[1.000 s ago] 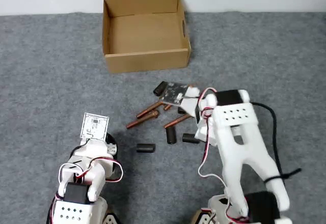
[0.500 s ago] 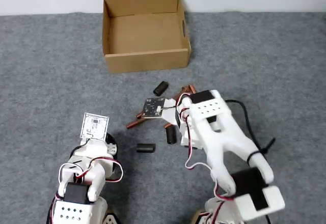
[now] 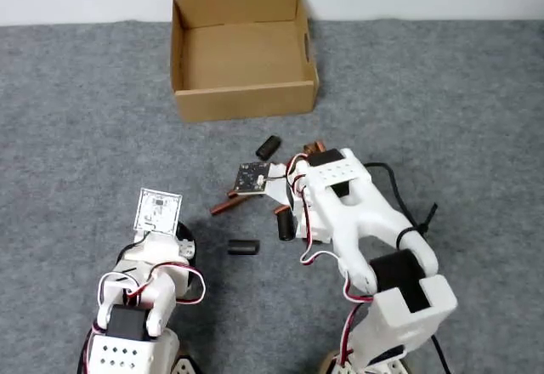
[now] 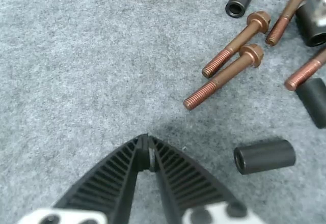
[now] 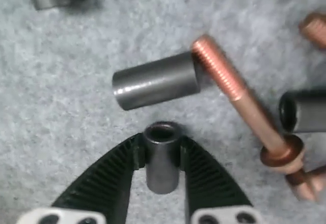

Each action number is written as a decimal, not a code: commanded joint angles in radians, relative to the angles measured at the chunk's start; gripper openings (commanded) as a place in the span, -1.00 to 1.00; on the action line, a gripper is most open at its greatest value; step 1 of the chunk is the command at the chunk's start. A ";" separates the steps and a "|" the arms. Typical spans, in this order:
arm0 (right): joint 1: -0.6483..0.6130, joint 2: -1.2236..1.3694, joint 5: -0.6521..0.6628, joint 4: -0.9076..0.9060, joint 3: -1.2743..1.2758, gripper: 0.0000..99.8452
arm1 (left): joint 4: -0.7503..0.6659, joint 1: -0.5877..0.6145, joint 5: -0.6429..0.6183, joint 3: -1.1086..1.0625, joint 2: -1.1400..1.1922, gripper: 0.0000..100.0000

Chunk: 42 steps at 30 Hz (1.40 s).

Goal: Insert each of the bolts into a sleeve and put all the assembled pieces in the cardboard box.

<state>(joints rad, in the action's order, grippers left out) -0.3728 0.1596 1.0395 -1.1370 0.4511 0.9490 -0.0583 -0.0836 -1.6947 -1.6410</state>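
My right gripper [image 5: 162, 142] is shut on a short black sleeve [image 5: 162, 159], held end-up just above the carpet. Close in front of it lie another black sleeve [image 5: 155, 80] and a copper bolt [image 5: 239, 99] whose threaded tip touches that sleeve. In the high view the right arm [image 3: 340, 195] hangs over the pile of bolts [image 3: 228, 206] and sleeves [image 3: 286, 226]. My left gripper [image 4: 147, 145] is shut and empty over bare carpet, short of two bolts [image 4: 224, 76] and a lying sleeve [image 4: 265, 156]. The cardboard box [image 3: 246, 102] stands open at the back.
One sleeve [image 3: 269, 146] lies between the pile and the box, and another [image 3: 243, 246] sits alone toward the left arm [image 3: 149, 285]. Grey carpet stretches free to the far left and far right. A further sleeve [image 5: 303, 111] lies beside the bolt's head.
The right arm has swung left and come down over the pile, covering some bolts and sleeves. The left arm has not moved.
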 commanded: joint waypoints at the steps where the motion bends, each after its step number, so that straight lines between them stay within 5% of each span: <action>1: 0.002 -0.019 0.003 -0.045 -0.043 -0.98 | 0.003 0.003 0.003 0.005 -0.008 -0.99; 13: 0.016 -0.283 -0.212 -0.441 -0.224 -0.98 | 0.003 0.003 0.003 0.005 -0.008 -0.99; 26: 0.058 -0.601 -0.789 -0.622 -0.226 -0.98 | 0.003 0.003 0.003 0.005 -0.008 -0.99; 37: 0.249 -0.885 -1.162 -0.484 -0.091 -0.98 | 0.003 0.003 0.003 0.005 -0.008 -0.99; 42: 0.323 -0.966 -1.197 -0.479 -0.008 -0.98 | 0.003 -0.003 0.003 0.005 -0.008 -0.99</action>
<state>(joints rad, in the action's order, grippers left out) -0.1013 -0.7472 -0.1327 -1.6387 0.4296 0.9490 -0.0583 -0.0836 -1.6947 -1.6410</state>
